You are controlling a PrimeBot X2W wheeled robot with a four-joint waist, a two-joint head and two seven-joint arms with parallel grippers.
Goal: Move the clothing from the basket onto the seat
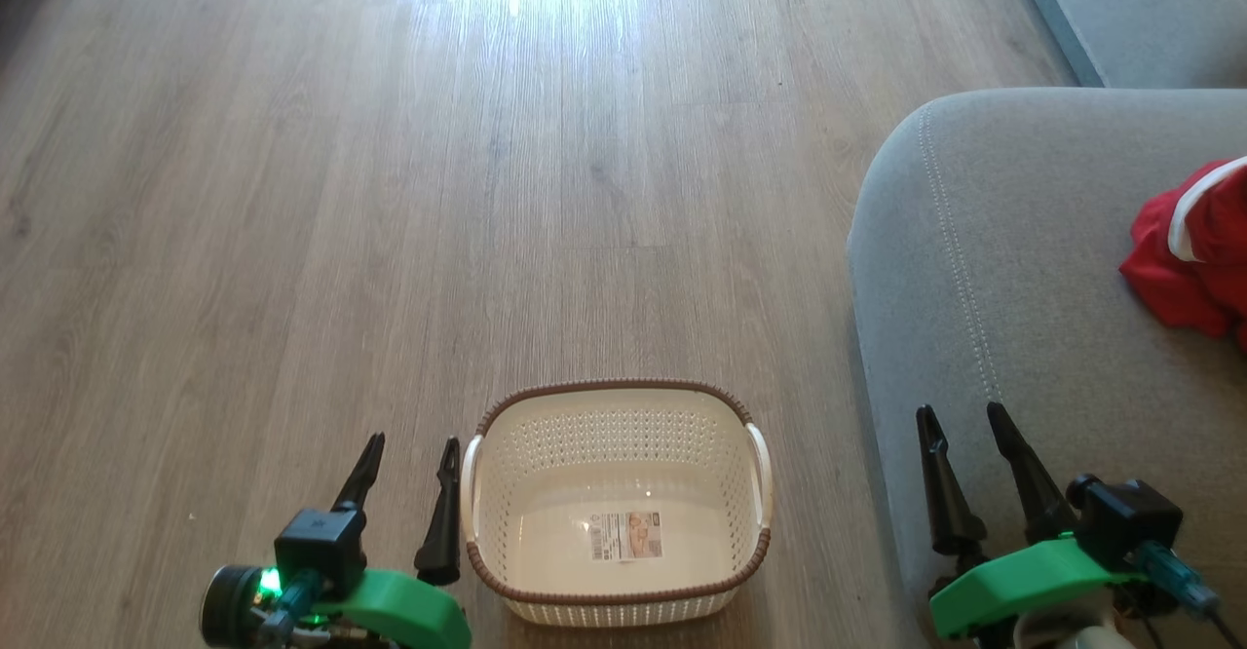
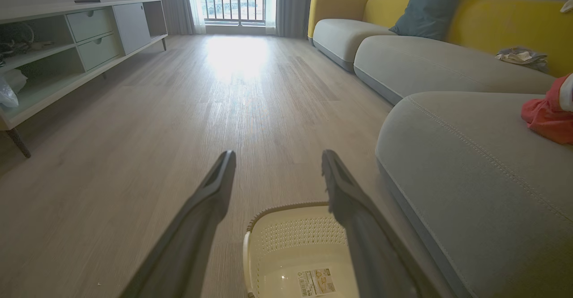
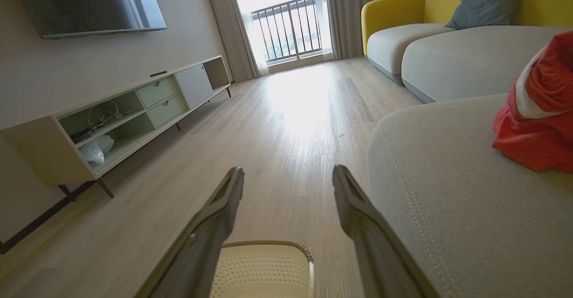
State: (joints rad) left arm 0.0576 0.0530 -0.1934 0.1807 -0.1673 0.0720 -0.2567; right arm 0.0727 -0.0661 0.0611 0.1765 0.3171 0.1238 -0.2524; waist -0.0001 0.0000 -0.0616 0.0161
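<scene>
The cream-white basket (image 1: 618,503) with a brown rim stands on the wood floor, holding nothing but a label on its bottom; it shows too in the left wrist view (image 2: 286,249) and the right wrist view (image 3: 264,269). Red clothing (image 1: 1193,249) with white trim lies bunched on the grey seat (image 1: 984,269) at the right edge, also seen on the seat (image 2: 465,168) as a red heap (image 2: 547,114) and close up (image 3: 535,110). My left gripper (image 1: 409,449) stands open just left of the basket. My right gripper (image 1: 964,418) stands open over the seat's front corner, holding nothing.
A long grey and yellow sofa (image 2: 425,52) with a blue cushion (image 2: 429,7) runs along the right. A low pale media cabinet (image 3: 134,110) lines the left wall under a dark screen. Bare wood floor (image 1: 438,191) stretches ahead toward a bright window.
</scene>
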